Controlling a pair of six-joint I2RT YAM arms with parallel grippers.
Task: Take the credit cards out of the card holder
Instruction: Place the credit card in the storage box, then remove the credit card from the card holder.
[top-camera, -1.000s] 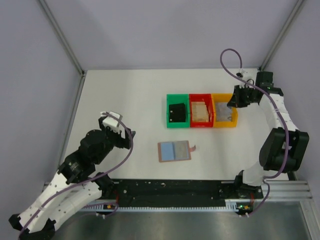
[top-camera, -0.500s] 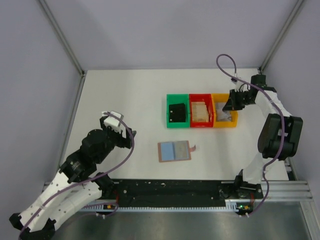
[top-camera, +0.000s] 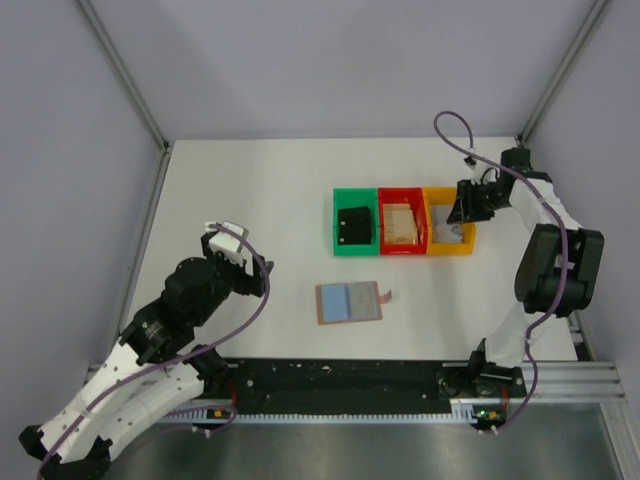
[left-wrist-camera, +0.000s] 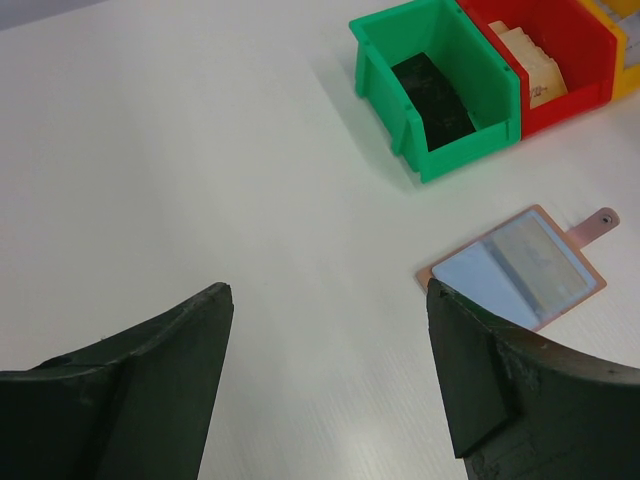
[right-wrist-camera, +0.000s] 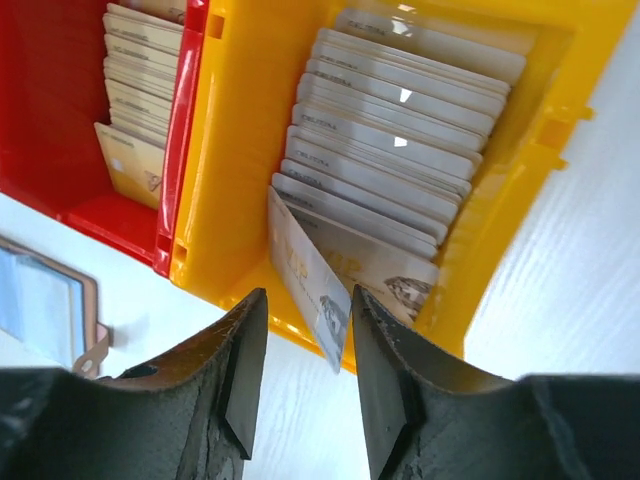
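Nearest the bases, toward 8 o'clock on the table (top-camera: 270, 180), the left gripper (left-wrist-camera: 328, 295) hangs over bare surface. Its jaws are spread wide with nothing between them.

Well apart from it, toward its 3 o'clock, the card holder (top-camera: 349, 301) lies opened flat near the table's middle. Its blue-grey inner face is up and its small brown tab (top-camera: 387, 295) sticks out at 3 o'clock. A paler patch shows on one half of that face. Whether it is a card or a pocket I cannot tell.

Beyond the holder, toward 12 to 1 o'clock, three bins stand touching in a row:
- The green bin (top-camera: 355, 250) holds a black stack (left-wrist-camera: 432, 90).
- The red bin (top-camera: 402, 251) holds tan cards (left-wrist-camera: 530, 60).
- The yellow bin (top-camera: 448, 251) holds silver-grey cards (right-wrist-camera: 390, 150) standing on edge.

The right gripper (right-wrist-camera: 308, 292) hovers over the yellow bin, at the row's 3 o'clock end. Its jaws are parted partway, wider than a card is thick. One leaning card (right-wrist-camera: 305, 265) sits tilted in the gap between the fingers (right-wrist-camera: 240, 370), and they are not pinching it.
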